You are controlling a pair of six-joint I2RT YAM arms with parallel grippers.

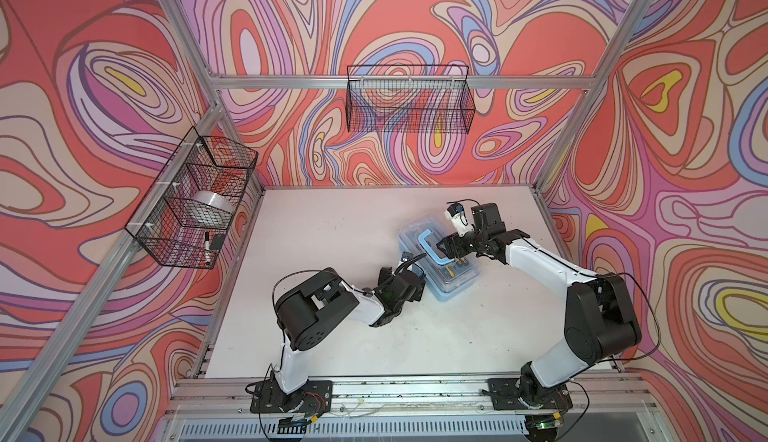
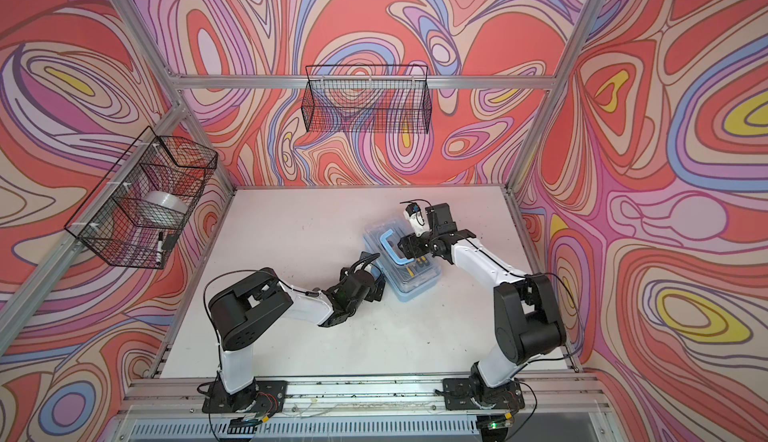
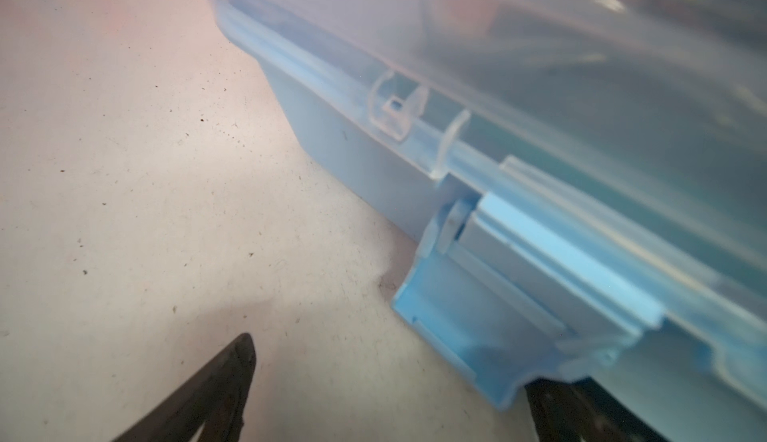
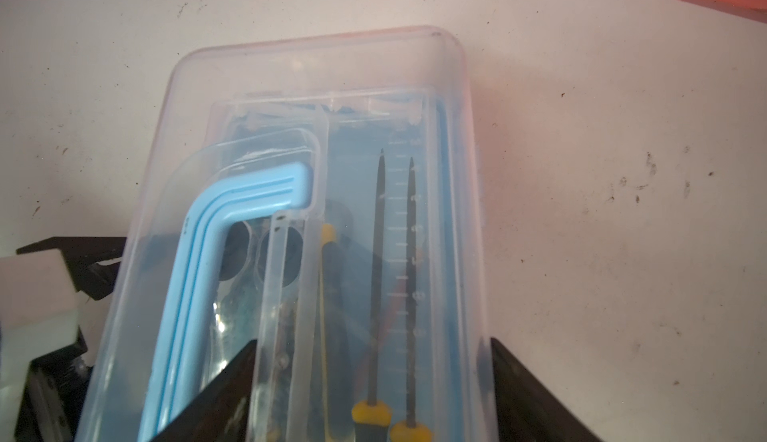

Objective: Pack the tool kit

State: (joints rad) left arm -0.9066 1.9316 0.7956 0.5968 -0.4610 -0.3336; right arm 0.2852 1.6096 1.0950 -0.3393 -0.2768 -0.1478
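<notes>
The tool kit is a light-blue case lying on the white table with its clear lid down and its blue U-shaped handle flat on top. Through the lid I see screwdrivers with yellow collars. My left gripper is open at the case's near long side. A blue latch sticks out there, just in front of one finger. My right gripper is open above the lid. One of its fingers is over the lid beside the handle, and the other is just off the case's edge.
A black wire basket on the left wall holds a roll of clear tape and a marker. Another wire basket hangs on the back wall. The white table is bounded by aluminium frame posts.
</notes>
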